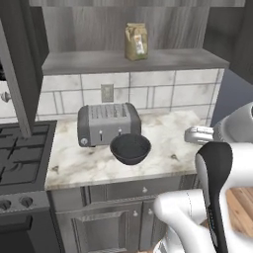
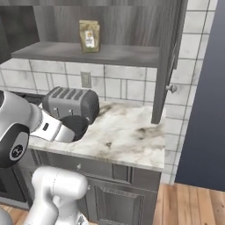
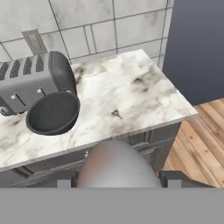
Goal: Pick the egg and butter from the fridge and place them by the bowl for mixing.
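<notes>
Marble counter (image 3: 131,100) ahead of me, tiled wall behind, wood floor off to the side; the bowl (image 3: 53,113) sits touching the front of the silver toaster (image 3: 33,81), bare marble beside it; my gripper (image 3: 117,180) has a brownish-grey rounded shape between its tips, the egg (image 3: 116,166) by my reckoning, jaws part open and closed around it; light, smooth, brittle, so I judge a gentle squeeze across its middle suits it, no pinching the ends; a low, soft set-down near the bowl looks right, since it could roll.
</notes>
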